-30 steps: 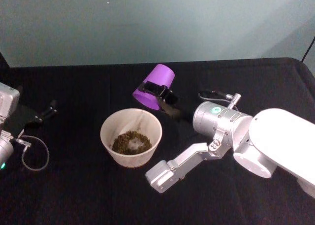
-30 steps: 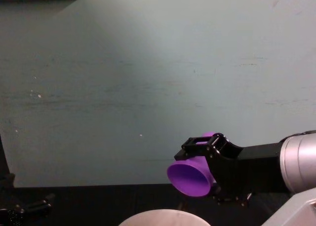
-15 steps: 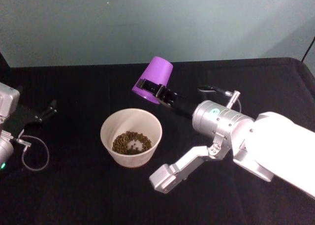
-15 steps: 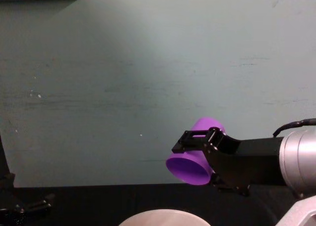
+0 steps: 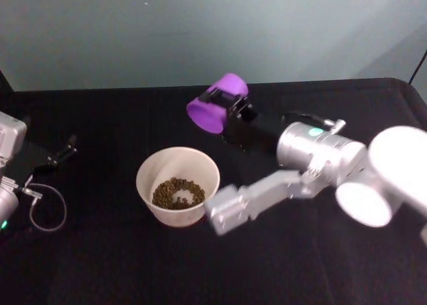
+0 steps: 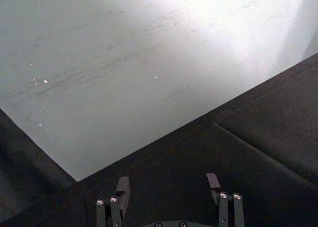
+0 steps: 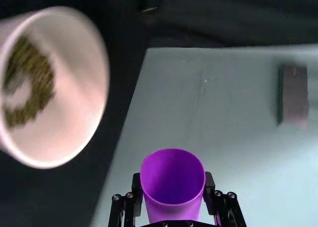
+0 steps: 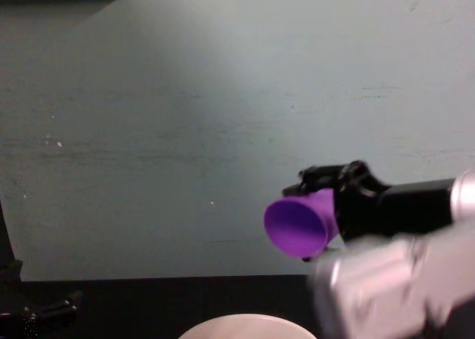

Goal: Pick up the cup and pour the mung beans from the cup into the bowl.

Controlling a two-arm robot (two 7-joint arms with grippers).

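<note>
Cup (image 5: 208,113) held sideways aloft in right gripper (image 5: 228,102)

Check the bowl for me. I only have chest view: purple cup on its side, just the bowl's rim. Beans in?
Observer: Yes. Head view shows the mung beans piled on the floor of the bowl.
Operator: Grip on the cup OK?
Observer: Right wrist view shows the right claw shut on the cup, one finger on each side of it.
Operator: Left arm?
Observer: The left claw is parked at the left side of the table. Left wrist view shows it open, with nothing between the fingers.
</note>
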